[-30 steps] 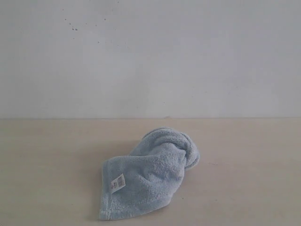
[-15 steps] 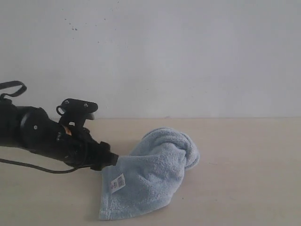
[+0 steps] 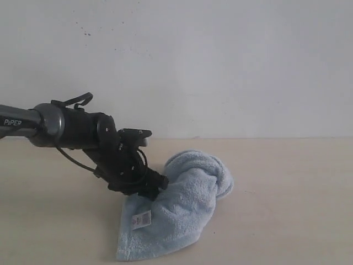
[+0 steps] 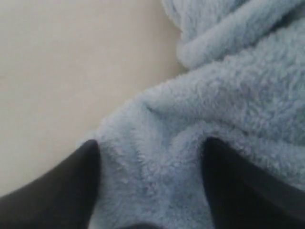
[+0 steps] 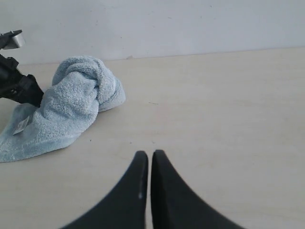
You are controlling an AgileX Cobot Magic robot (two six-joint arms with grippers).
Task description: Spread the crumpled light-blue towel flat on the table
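The crumpled light-blue towel (image 3: 185, 201) lies bunched on the beige table (image 3: 287, 210). Its rolled end is toward the back wall, and its white label (image 3: 143, 219) faces up near the front corner. My left gripper (image 3: 156, 185) is down on the towel's left edge. In the left wrist view this gripper (image 4: 150, 152) is open, its dark fingers (image 4: 71, 186) set wide apart with fluffy towel (image 4: 228, 95) between them. My right gripper (image 5: 149, 155) is shut on nothing, over bare table well away from the towel (image 5: 71, 105). It is out of the exterior view.
A plain pale wall (image 3: 220, 66) rises behind the table's far edge. The black left arm (image 3: 66, 127) reaches in from the left, above the tabletop. Bare wood (image 5: 228, 119) stretches to the right of the towel.
The left arm came into view from the left and moved right. Its gripper now sits on the towel's left edge, which has bunched slightly inward. The label has shifted a little.
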